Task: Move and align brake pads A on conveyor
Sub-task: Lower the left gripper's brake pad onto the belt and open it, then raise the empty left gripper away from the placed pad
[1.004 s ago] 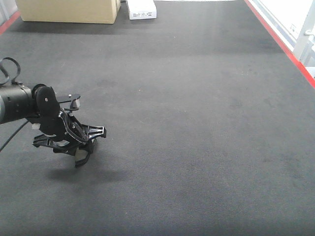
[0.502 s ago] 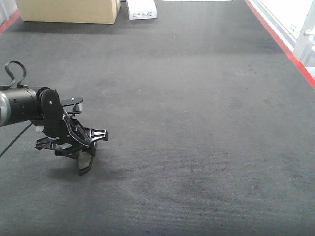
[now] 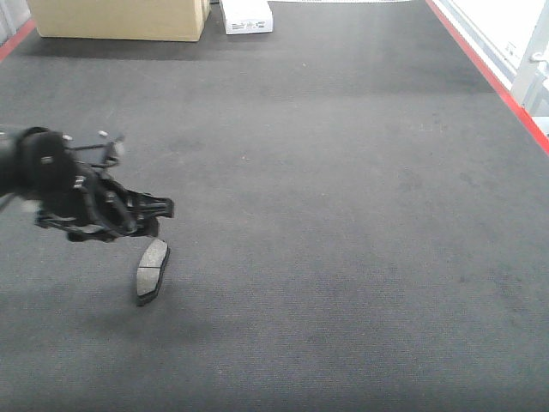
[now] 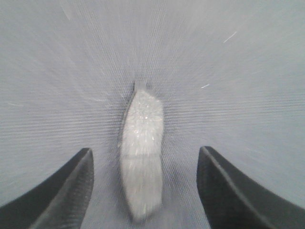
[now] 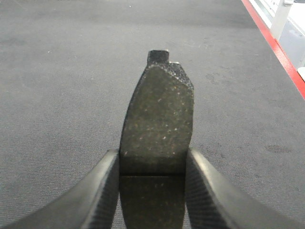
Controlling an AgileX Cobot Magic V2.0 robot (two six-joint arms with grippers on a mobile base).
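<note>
Item: loose pad (image 3: 152,270). Lies flat on the belt (image 3: 343,215), on its left-hand part, long axis running roughly toward the front camera with a slight lean. The groove across its middle is visible. Nothing touches it.

Item: left gripper (image 4: 145,153). Fingers are spread wide and hold nothing. The loose pad lies on the belt between and below them in the wrist view (blurred, so the clearance cannot be judged). From the front, the gripper sits just behind and above the pad's far end.

Item: right gripper (image 5: 152,157). Fingers are clamped on the long edges of the held pad (image 5: 157,119), near its groove, and the far half juts forward over bare belt. It does not show in the front view.

Other pads: none in view.

Hazards, as judged:
- Left gripper is close to the loose pad. A low sideways sweep could clip its end and twist it out of line.
- Held pad is pinched by its narrow edges only. A quick swing could let it pivot or slip, so that it lands skewed.
- Fuzzy belt probably grips a pad's face. Nudging one to straighten it may spin it rather than slide it.
- Right gripper is outside the front view, so matching the held pad's angle to the loose one may go astray.
</note>
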